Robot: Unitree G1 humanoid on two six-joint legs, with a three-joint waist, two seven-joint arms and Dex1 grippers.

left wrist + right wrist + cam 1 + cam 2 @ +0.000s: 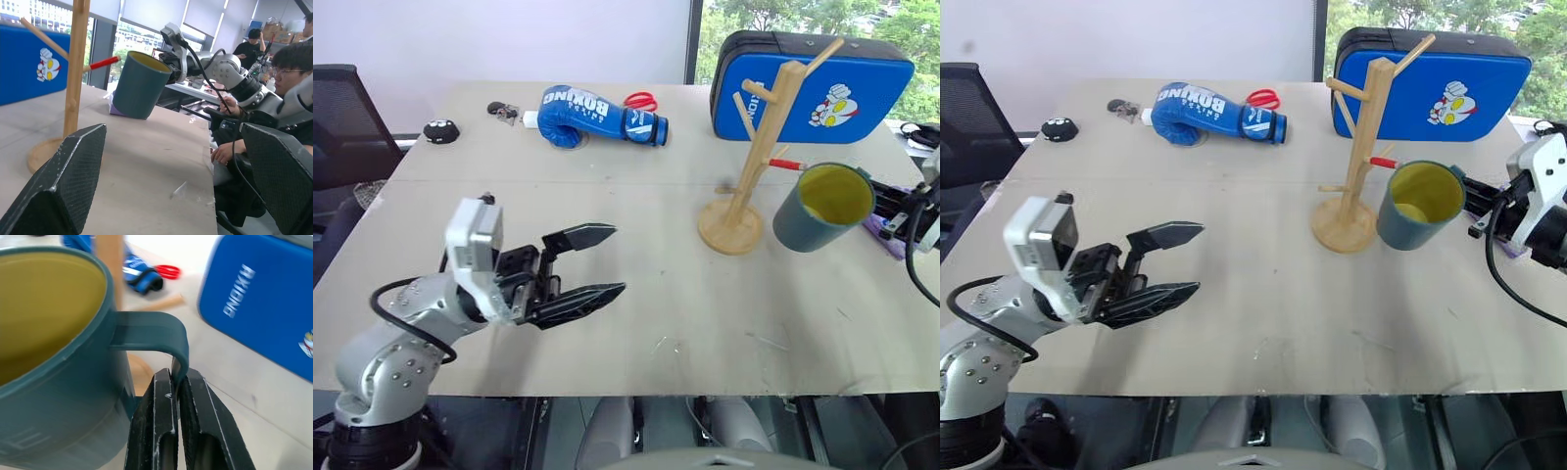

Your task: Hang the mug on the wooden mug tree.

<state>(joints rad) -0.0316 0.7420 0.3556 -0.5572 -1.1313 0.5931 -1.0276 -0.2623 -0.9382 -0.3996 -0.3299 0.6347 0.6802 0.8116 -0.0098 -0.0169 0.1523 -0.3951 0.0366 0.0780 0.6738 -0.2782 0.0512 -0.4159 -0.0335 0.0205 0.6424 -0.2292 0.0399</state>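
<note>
The dark teal mug (822, 208) with a yellow inside hangs tilted just right of the wooden mug tree (759, 147), its mouth turned toward me. My right gripper (177, 382) is shut on the mug's handle (156, 333), reaching in from the right edge of the table. The tree stands upright on its round base, and its red-tipped peg (787, 164) points toward the mug's rim. My left gripper (602, 259) hovers open and holding nothing over the front left of the table, pointing right toward the tree.
A blue boxing glove (597, 116), red scissors (641, 101), keys (502, 111) and a small black object (440, 130) lie at the back. A blue pad (822, 88) stands behind the tree. A purple packet (881, 230) lies under the right arm. People (288, 73) sit beyond the table's right side.
</note>
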